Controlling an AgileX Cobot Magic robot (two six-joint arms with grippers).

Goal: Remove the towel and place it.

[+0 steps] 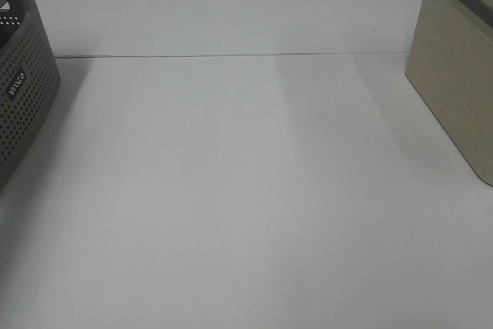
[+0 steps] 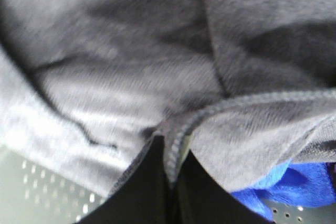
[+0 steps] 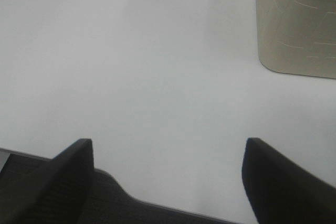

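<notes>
Dark towel [image 2: 131, 77] seemingly in left claw [image 2: 172, 157]

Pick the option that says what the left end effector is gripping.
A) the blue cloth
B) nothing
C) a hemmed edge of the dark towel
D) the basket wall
C: the left wrist view shows the left end effector shut on a stitched hem of the towel, with the blue cloth outside the grip.
</notes>
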